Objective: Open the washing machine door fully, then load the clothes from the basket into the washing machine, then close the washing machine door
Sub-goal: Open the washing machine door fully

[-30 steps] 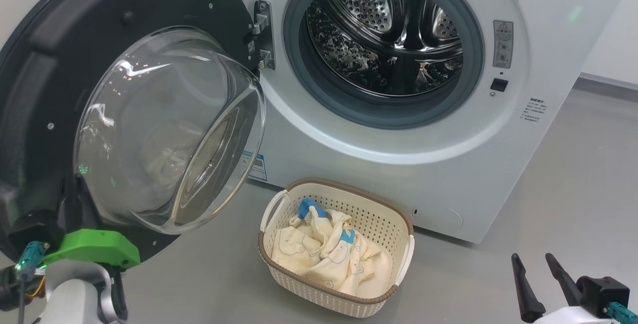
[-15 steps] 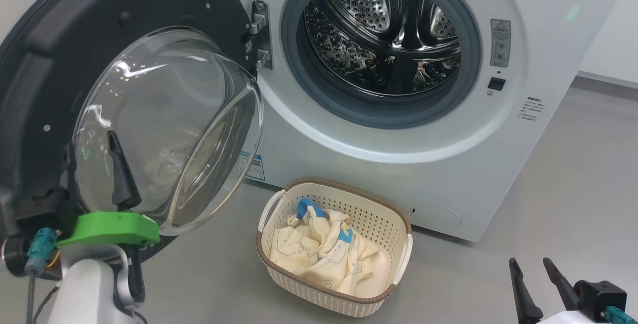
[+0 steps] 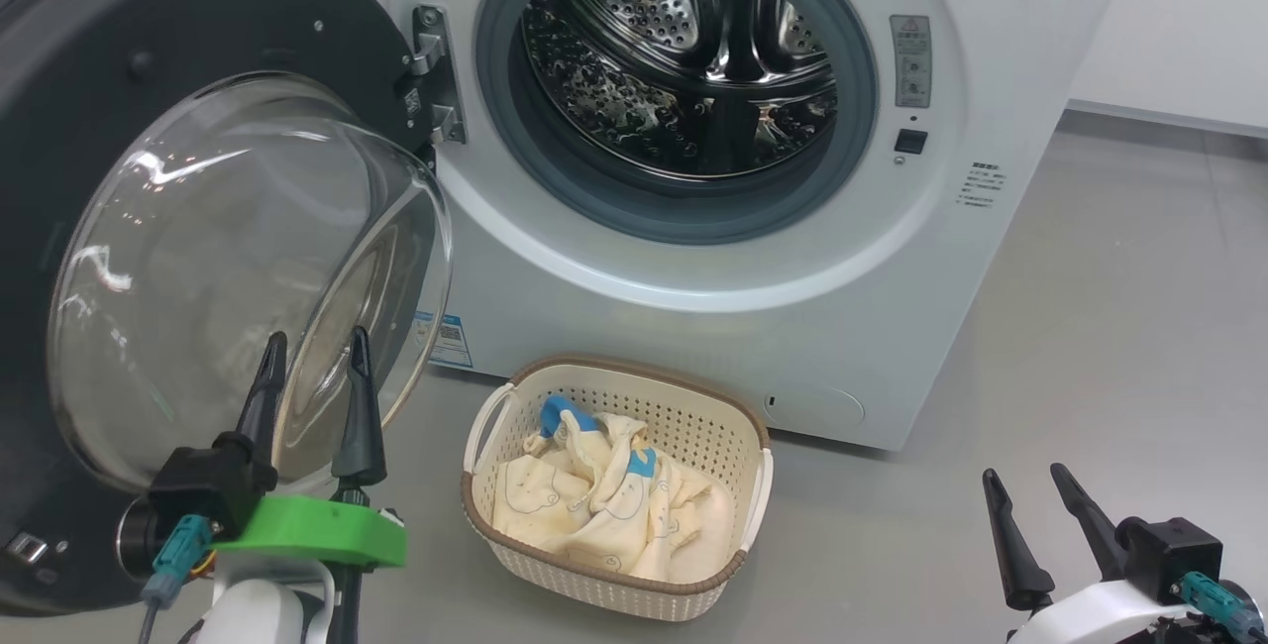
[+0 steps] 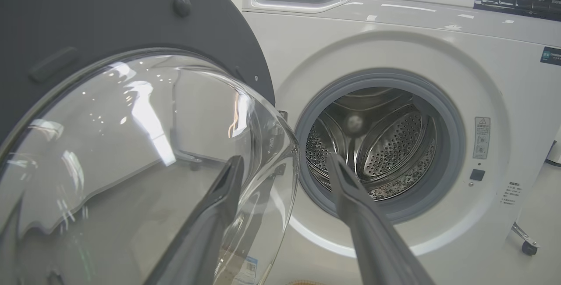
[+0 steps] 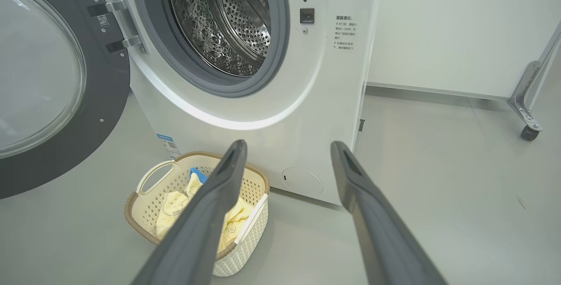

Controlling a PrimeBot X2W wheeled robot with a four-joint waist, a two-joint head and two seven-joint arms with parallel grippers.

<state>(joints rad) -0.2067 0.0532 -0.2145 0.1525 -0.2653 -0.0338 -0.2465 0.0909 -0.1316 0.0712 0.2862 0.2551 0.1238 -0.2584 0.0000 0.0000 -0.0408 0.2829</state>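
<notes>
The door [image 3: 198,50] stands open at the left of the washing machine [image 3: 614,287]. Also left of the machine, the left gripper [image 3: 315,345] is empty, fingers wide. The basket [image 3: 644,365] of clothes [image 3: 604,510] sits before the machine. Lower right of the machine, the right gripper [image 3: 1023,476] is empty, fingers wide.

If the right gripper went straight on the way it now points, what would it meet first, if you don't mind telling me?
Probably the white front of the washing machine, below the drum and just right of the basket. The open right gripper points there, though depth is hard to judge.
</notes>
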